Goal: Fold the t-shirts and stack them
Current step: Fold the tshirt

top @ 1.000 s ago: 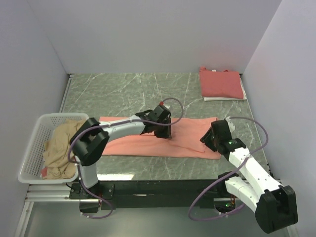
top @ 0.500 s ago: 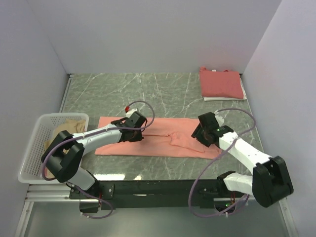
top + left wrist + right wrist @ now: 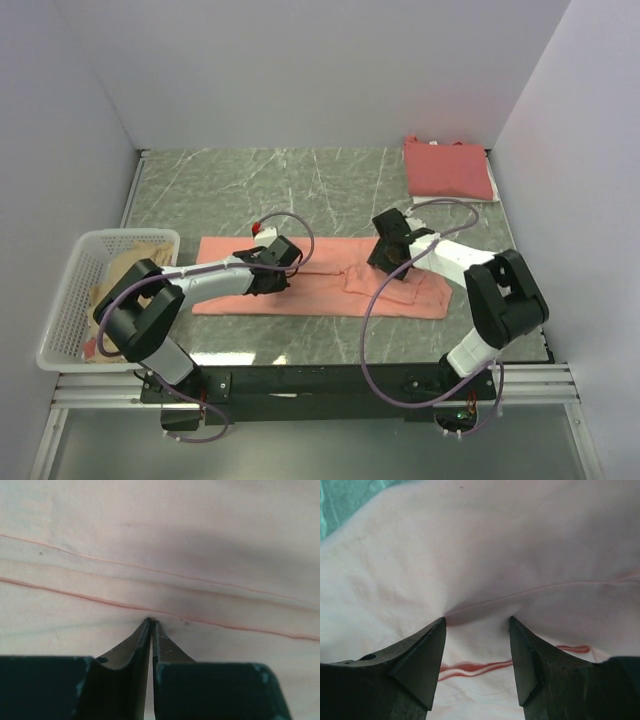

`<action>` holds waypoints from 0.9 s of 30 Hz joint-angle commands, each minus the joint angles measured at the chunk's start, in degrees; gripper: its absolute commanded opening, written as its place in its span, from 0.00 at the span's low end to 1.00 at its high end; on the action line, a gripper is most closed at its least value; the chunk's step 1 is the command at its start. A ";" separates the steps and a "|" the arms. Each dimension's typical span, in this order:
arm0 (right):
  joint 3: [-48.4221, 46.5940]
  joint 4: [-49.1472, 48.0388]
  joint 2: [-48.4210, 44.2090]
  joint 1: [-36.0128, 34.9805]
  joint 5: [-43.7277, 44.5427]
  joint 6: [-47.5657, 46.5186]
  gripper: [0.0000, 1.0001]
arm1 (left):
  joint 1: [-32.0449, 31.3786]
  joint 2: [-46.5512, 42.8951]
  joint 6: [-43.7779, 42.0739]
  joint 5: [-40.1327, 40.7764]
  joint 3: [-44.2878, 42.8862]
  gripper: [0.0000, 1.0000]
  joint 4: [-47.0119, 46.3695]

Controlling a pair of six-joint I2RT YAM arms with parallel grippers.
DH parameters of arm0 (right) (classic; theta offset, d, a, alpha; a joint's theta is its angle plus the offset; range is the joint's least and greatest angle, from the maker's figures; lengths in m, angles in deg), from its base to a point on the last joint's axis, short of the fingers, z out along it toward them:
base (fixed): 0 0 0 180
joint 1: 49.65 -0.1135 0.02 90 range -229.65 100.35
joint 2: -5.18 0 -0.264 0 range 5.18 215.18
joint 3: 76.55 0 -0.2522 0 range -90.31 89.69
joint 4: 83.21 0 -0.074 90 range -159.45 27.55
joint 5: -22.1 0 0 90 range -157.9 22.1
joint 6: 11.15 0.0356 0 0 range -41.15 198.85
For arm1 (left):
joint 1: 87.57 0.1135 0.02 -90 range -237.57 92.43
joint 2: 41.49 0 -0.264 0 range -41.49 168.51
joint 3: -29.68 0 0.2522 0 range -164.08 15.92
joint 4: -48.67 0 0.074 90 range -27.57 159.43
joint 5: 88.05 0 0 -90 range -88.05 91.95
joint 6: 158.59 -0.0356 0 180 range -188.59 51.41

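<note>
1. The salmon-orange t-shirt [image 3: 330,290] lies flat as a long folded strip across the middle of the tabletop [image 3: 250,180]. It runs from near the left edge towards the right edge.
2. The left gripper [image 3: 268,283] is down on the left part of this strip, near the middle of its width.
3. In the left wrist view, the left gripper [image 3: 151,622] has its fingers squeezed almost together. Only a thin slit shows between them, and the tips meet on a stitched hem line of the shirt.
4. The right gripper [image 3: 390,262] is down on the right part of the same shirt, where the cloth bunches into a raised flap.
5. In the right wrist view, the right gripper [image 3: 477,620] has its fingers [image 3: 422,657] spread apart. Both tips rest on the cloth, and a soft ridge lies in the gap, ungripped.
6. The coral-red t-shirt [image 3: 448,168] sits folded in the far right corner of the tabletop, well apart from both arms.
7. The pale tan t-shirt [image 3: 125,290] is crumpled inside the white basket [image 3: 62,320], which is at the left edge near the front.
</note>
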 commanded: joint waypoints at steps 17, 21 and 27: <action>-38.22 13.13 28.77 -7.02 -1.64 -12.92 0.60 | -21.12 -4.61 14.86 -9.28 6.24 0.11 4.21; -50.08 15.69 34.75 -7.29 -4.71 -19.24 0.60 | -24.65 -4.26 17.07 -9.72 5.01 0.11 2.64; -70.00 23.33 47.58 -6.06 -6.56 -29.17 0.60 | -25.53 -0.48 16.11 -9.19 -1.13 0.12 0.44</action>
